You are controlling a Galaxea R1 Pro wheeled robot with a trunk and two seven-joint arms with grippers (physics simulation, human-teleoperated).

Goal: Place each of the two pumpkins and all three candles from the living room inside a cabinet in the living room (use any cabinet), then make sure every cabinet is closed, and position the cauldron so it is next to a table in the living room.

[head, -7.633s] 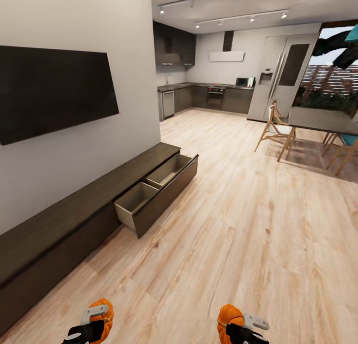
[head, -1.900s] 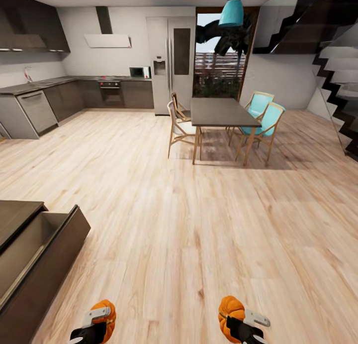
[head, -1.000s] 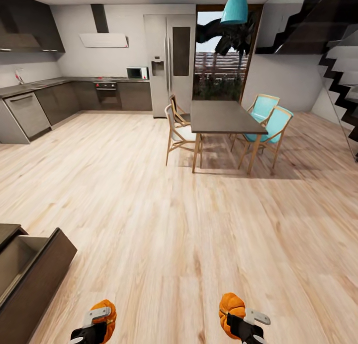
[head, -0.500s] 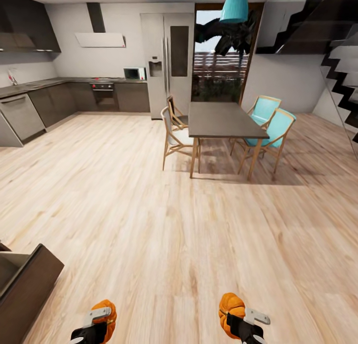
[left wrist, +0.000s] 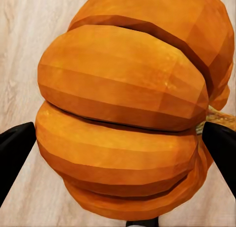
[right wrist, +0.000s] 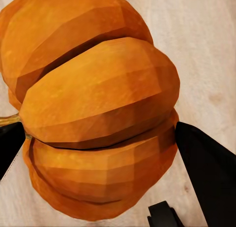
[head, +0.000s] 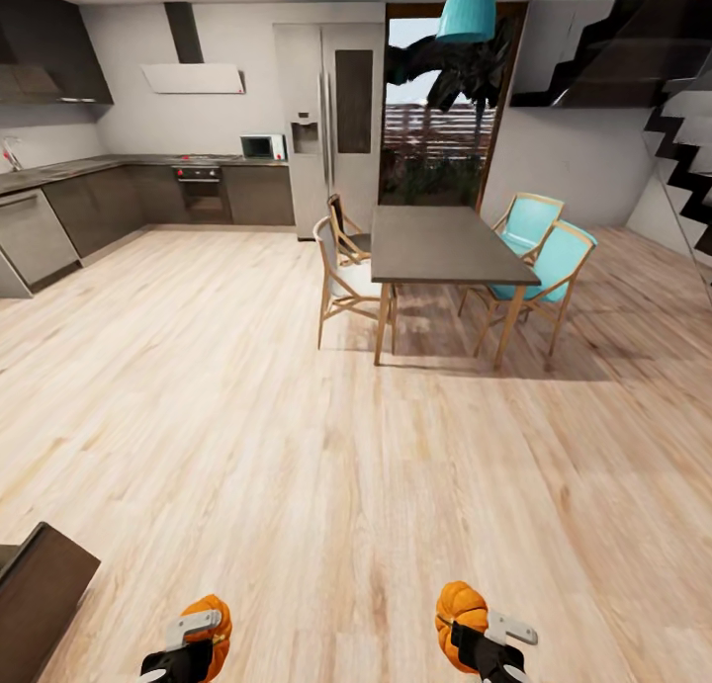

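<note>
L jaws [head: 188, 643] clamp one pumpkin [head: 210, 624], R jaws [head: 475, 636] the other pumpkin [head: 459, 609]; both cut off at frame edge. Cabinet [head: 40, 604] corner only.

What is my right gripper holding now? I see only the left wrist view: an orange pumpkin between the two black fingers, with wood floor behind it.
Observer: The right gripper is shut on the second pumpkin, held low over the floor.
Operator: And what is on my left side?
Observer: A corner of the dark cabinet shows at the lower left edge of the head view.
Operator: What is ahead of me?
Observer: Open wood floor, then the dining table with chairs around it.
</note>
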